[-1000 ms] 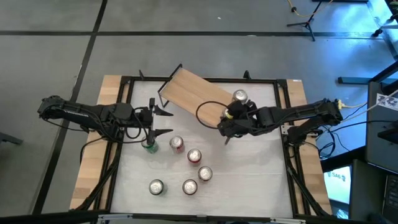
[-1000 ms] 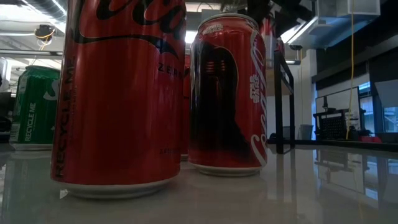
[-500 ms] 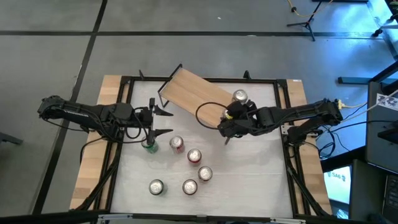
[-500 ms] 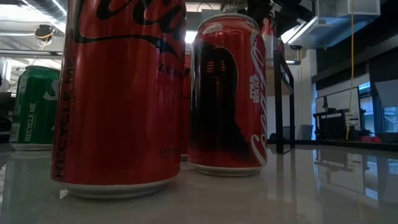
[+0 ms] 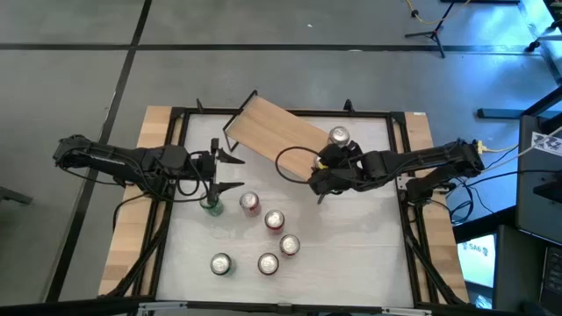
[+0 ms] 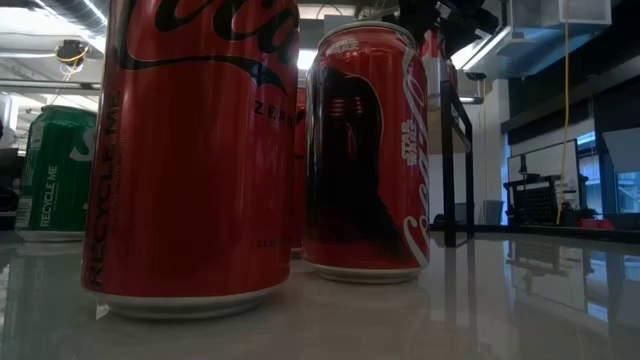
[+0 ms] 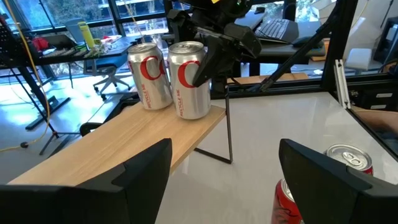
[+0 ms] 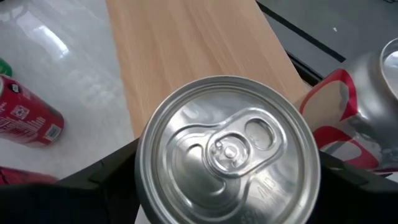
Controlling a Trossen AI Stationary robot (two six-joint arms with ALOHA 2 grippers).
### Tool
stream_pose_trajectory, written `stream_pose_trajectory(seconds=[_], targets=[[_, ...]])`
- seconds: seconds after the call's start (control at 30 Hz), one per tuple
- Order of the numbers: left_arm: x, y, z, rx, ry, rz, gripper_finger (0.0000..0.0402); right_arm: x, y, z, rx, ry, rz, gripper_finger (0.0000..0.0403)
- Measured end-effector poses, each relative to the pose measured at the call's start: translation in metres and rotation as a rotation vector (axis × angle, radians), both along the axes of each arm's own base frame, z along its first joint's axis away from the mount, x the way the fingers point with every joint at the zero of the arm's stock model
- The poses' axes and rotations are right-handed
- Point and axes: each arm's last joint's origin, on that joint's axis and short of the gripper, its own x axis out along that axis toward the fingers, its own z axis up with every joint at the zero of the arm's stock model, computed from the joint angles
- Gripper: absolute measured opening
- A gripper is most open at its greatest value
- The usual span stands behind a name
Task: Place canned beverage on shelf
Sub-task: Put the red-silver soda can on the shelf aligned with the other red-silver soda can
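Observation:
The shelf (image 5: 263, 132), a light-wood board on thin black legs, stands slanted at the table's far middle. Two silver-and-red cans stand upright on its right end. One can (image 8: 230, 149) (image 7: 189, 78) is under my right gripper (image 5: 327, 167), whose fingers flank its upper wall from above at a slant. The other can (image 5: 339, 136) (image 7: 149, 74) stands just beyond it. My left gripper (image 5: 230, 172) (image 7: 224, 168) hangs open above the table left of the shelf, near a green can (image 5: 211, 204), holding nothing. My right gripper has one finger (image 8: 118, 171) on each side of the can's upper wall, slanting down from the table's right. The can's own top (image 8: 230, 149) hides the pads, so I cannot tell whether they touch it. The can stands upright with its base on the shelf.
Several more cans stand on the white table top, among them red ones (image 5: 249, 203) (image 5: 275, 219) and silver-topped ones (image 5: 220, 262) (image 5: 268, 262). Two red cans (image 6: 190, 150) (image 6: 365, 150) fill the low view. A black frame (image 5: 176, 114) runs round the table.

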Motion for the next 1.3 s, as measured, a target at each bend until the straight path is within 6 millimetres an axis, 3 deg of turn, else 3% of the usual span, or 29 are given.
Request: stream_pose_trajectory(seconds=[1.3], targets=[[-0.0003,0.0,-0.0016,0.002,0.017,0.0,0.0286,-0.0002,0.0003,-0.0023,0.007,0.031,0.01,0.0324]])
